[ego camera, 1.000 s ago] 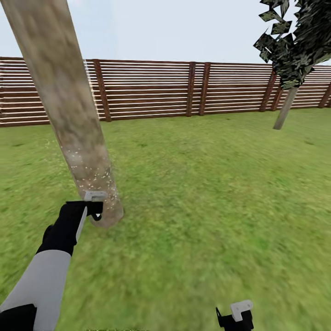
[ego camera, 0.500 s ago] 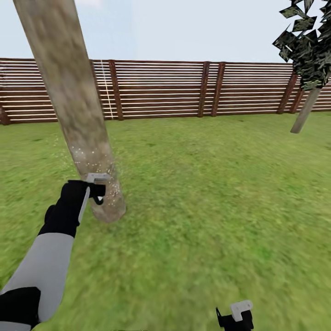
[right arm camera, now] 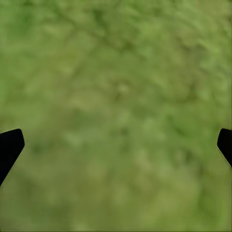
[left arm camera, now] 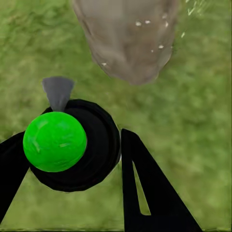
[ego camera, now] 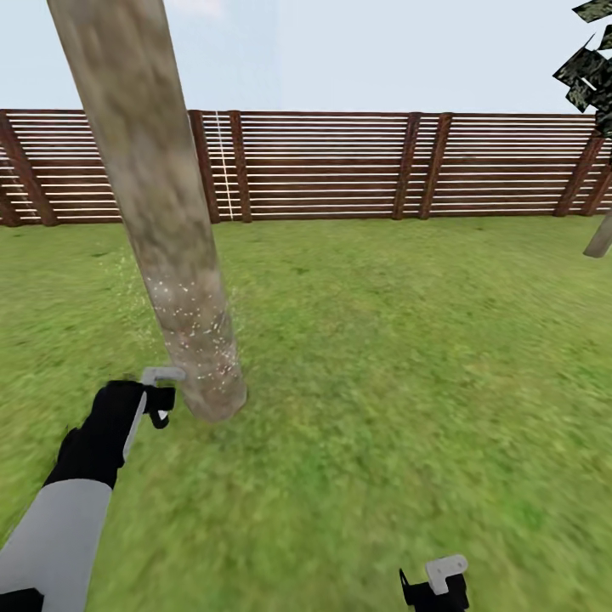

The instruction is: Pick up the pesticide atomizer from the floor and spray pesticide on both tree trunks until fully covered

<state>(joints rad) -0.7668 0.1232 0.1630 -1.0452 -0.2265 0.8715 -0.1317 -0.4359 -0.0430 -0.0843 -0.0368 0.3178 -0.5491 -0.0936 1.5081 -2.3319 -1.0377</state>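
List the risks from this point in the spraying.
1. White specks mark just the lower tree trunk; higher up looks bare, so coverage may end up incomplete.
2. The left gripper, holding the pesticide atomizer, sits close to the trunk's base and could bump it.
3. The second tree stands far across the lawn, so the carry risks loosening the grip.

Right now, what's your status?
Left pincer shut on pesticide atomizer, beside speckled tree trunk. Right pincer open over lawn. Nothing between nozzle and trunk.
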